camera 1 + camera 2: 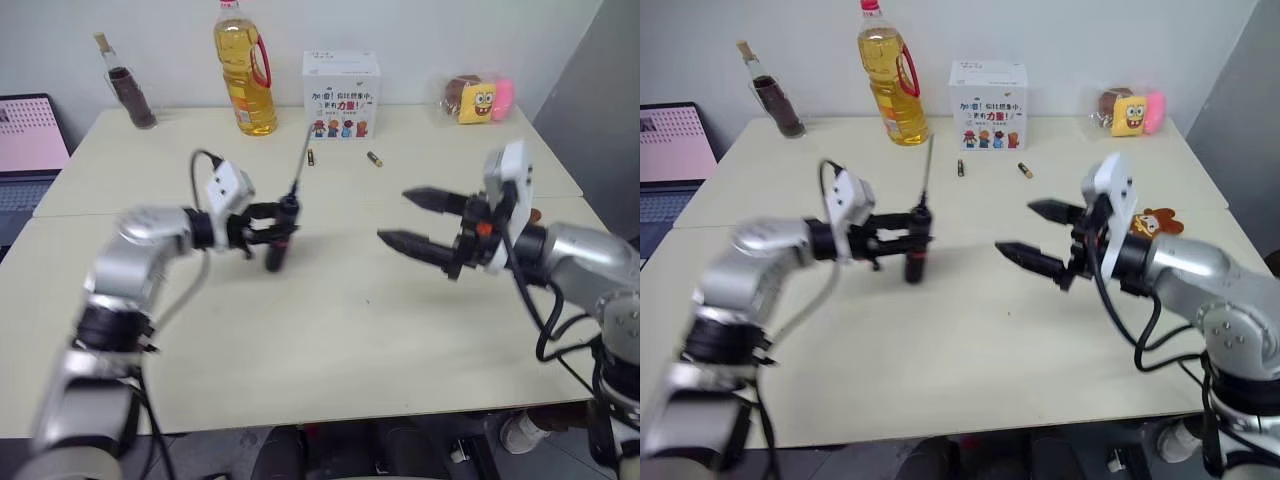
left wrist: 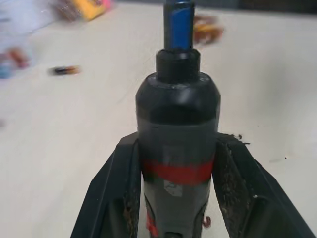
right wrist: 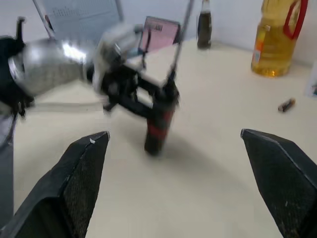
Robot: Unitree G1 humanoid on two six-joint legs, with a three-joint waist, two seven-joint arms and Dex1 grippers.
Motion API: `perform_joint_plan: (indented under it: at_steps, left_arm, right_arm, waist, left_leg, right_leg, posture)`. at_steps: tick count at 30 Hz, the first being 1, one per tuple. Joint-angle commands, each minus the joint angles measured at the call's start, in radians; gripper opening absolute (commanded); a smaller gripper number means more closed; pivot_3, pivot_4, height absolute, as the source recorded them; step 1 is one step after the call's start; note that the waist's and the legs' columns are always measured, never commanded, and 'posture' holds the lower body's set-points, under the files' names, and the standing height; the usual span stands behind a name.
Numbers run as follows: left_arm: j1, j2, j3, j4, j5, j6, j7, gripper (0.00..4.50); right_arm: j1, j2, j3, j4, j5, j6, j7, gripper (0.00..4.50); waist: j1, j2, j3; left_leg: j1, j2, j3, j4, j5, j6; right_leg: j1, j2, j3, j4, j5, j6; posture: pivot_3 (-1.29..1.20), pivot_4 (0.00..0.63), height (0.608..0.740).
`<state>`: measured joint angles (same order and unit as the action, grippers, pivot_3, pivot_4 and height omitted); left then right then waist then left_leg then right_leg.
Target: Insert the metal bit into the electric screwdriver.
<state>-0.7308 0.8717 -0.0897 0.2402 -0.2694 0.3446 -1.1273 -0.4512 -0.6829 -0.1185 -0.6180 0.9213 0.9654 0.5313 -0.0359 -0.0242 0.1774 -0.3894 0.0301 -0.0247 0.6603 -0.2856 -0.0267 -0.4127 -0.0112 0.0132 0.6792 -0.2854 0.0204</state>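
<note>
My left gripper [image 1: 284,226] is shut on the electric screwdriver [image 1: 279,242], a black pen-shaped tool with a red band [image 2: 177,173], and holds it upright just above the table. The metal bit [image 1: 301,160], a thin grey rod, stands up out of the screwdriver's top end and leans slightly right. In the left wrist view both fingers [image 2: 115,191] press the tool's sides. To the right, my right gripper [image 1: 395,216] hangs open and empty, pointing toward the tool with a clear gap between. The right wrist view shows the screwdriver [image 3: 159,116] and bit [image 3: 181,37] ahead of its spread fingers [image 3: 81,171].
Along the table's far edge stand a dark bottle [image 1: 128,88], a yellow oil bottle [image 1: 245,75], a white box [image 1: 341,95] and a yellow plush toy [image 1: 478,100]. Two small batteries [image 1: 310,157] [image 1: 374,158] lie before the box. A laptop [image 1: 25,140] sits far left.
</note>
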Motion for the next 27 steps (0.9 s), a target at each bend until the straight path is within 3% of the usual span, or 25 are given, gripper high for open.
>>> perform_joint_plan:
  at_steps: [1, 7, 16, 18, 27]
  left_arm:
    - [-0.042, 0.084, -0.067, 0.057, 0.079, -0.070, -0.170, 1.66]
    - [-0.063, 0.039, -0.143, 0.180, 0.185, -0.132, -0.182, 1.66]
    - [-0.107, -0.166, -0.202, 0.376, 0.301, -0.249, -0.092, 1.66]
    - [-0.111, -0.185, -0.199, 0.399, 0.315, -0.270, -0.089, 2.35]
    - [-0.104, -0.119, -0.125, 0.372, 0.277, -0.245, -0.144, 4.09]
  right_arm:
    - [0.067, -0.009, -0.005, -0.090, -0.053, -0.090, 0.014, 4.48]
    - [0.136, 0.010, 0.006, -0.128, -0.079, -0.129, -0.010, 4.48]
    - [0.160, 0.029, 0.053, -0.105, -0.138, -0.174, -0.011, 4.48]
    - [0.164, 0.028, 0.060, -0.099, -0.154, -0.185, -0.005, 4.50]
    - [0.182, 0.003, 0.069, -0.065, -0.188, -0.214, 0.055, 4.50]
  waist:
    - [0.004, 0.003, 0.002]
    - [0.012, 0.000, 0.004]
    - [0.007, 0.000, 0.004]
    - [0.009, 0.000, 0.004]
    - [0.009, 0.000, 0.004]
  left_leg:
    - [-0.002, -0.002, 0.001, 0.000, 0.000, 0.000]
    - [-0.011, -0.002, 0.000, 0.004, 0.000, 0.000]
    - [-0.009, -0.002, 0.000, 0.003, 0.000, 0.000]
    - [-0.010, -0.002, 0.000, 0.003, 0.000, 0.000]
    - [-0.010, -0.003, 0.000, 0.005, 0.000, 0.000]
  right_leg:
    - [-0.002, -0.004, 0.000, 0.000, 0.000, 0.000]
    - [-0.007, -0.007, -0.001, 0.001, 0.000, 0.001]
    - [-0.007, -0.004, 0.000, 0.002, 0.000, 0.001]
    - [-0.007, -0.005, -0.001, 0.002, 0.000, 0.001]
    - [-0.007, -0.007, -0.001, 0.002, 0.000, 0.001]
  posture:
    - [0.00, 0.150, 0.740]
    - [0.00, 0.150, 0.740]
    - [0.00, 0.150, 0.740]
    - [0.00, 0.150, 0.740]
    - [0.00, 0.150, 0.740]
